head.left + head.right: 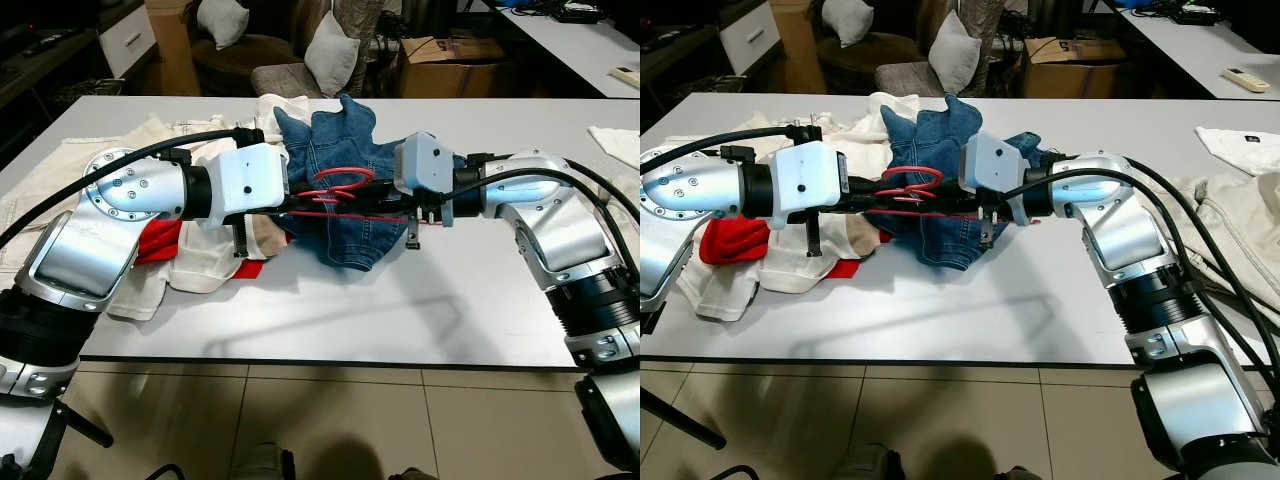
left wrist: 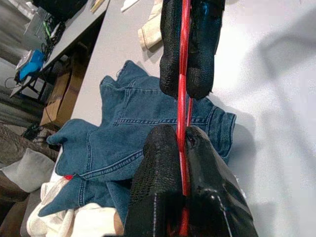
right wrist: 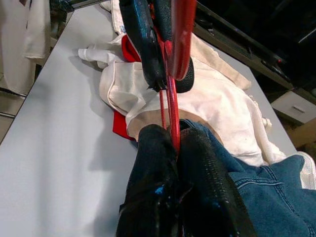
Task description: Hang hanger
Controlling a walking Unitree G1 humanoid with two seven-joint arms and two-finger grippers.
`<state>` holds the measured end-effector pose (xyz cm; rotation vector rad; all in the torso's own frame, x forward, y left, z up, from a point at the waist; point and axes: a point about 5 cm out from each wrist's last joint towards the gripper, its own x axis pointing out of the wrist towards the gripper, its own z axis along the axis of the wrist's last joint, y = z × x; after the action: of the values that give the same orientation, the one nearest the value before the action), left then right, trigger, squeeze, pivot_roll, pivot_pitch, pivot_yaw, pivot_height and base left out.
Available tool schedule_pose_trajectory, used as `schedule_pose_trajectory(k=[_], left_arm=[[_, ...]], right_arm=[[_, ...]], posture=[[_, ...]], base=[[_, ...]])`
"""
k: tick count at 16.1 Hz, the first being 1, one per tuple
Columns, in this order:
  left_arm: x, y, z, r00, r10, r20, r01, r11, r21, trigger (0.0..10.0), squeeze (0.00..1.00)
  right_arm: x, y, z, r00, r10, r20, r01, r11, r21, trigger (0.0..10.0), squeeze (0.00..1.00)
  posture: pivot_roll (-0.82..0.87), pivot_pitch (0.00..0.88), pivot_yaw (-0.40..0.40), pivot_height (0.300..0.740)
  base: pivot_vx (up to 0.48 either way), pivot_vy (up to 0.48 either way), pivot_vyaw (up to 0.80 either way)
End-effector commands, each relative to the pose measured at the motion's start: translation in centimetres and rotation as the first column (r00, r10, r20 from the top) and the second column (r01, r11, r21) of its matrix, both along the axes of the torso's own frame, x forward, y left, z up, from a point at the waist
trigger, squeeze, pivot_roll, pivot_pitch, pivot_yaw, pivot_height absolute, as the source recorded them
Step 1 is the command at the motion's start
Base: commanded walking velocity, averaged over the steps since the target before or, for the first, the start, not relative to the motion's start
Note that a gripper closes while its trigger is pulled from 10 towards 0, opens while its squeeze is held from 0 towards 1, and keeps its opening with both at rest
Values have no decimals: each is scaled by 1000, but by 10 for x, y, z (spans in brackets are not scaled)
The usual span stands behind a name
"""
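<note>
A red wire hanger (image 1: 338, 186) is held flat just above a blue denim garment (image 1: 340, 135) on the white table (image 1: 400, 310). My left gripper (image 1: 318, 205) reaches in from the left and is shut on the hanger's wire. My right gripper (image 1: 375, 206) comes from the right and is shut on the same wire, nearly tip to tip with the left. In the left wrist view my left gripper (image 2: 182, 143) pinches the red wire (image 2: 183, 59) over the denim (image 2: 123, 128). The right wrist view has my right gripper (image 3: 170, 136) clamped on the wire too.
White garments (image 1: 200, 265) and a red one (image 1: 160, 245) lie heaped under my left arm. A beige garment (image 1: 1230, 200) lies at the table's right. Behind the table stand chairs with cushions (image 1: 330, 50) and a cardboard box (image 1: 450, 65). The table's front edge (image 1: 330, 362) is close.
</note>
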<state>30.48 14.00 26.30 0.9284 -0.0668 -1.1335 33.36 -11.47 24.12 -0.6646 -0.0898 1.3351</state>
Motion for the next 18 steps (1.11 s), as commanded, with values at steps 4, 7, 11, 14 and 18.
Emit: schedule_pose_trajectory(k=[4, 7, 11, 14, 18], left_arm=[[-9, 1, 21, 991, -100, -91, 86, 984, -153, 10000, 1000], [-13, 8, 26, 989, -113, -92, 93, 976, -197, 10000, 1000], [-19, 26, 31, 984, -103, -148, 52, 948, -313, 10000, 1000], [-16, 56, 13, 977, 126, -169, -192, 867, -461, 10000, 1000], [-21, 55, -47, 869, 382, -315, -495, 660, -565, 10000, 533]], right_arm=[[2, 3, 1, 1000, 1, -14, -1, 1000, 4, 0, 0], [3, -6, 1, 999, -48, -13, 48, 999, 2, 0, 0], [-4, -17, -7, 995, -84, -57, 85, 996, 13, 0, 0], [-10, -39, -12, 954, -275, -117, 296, 924, 242, 0, 0], [-42, -40, -32, 809, -489, -326, 587, 710, 389, 0, 0]], posture=[[-21, 0, 70, 705], [-17, 0, 72, 705], [-27, 0, 73, 705], [-30, 0, 54, 705], [-23, 0, 0, 705]], base=[[0, 0, 0], [0, 0, 0], [0, 0, 0], [0, 0, 0], [0, 0, 0]])
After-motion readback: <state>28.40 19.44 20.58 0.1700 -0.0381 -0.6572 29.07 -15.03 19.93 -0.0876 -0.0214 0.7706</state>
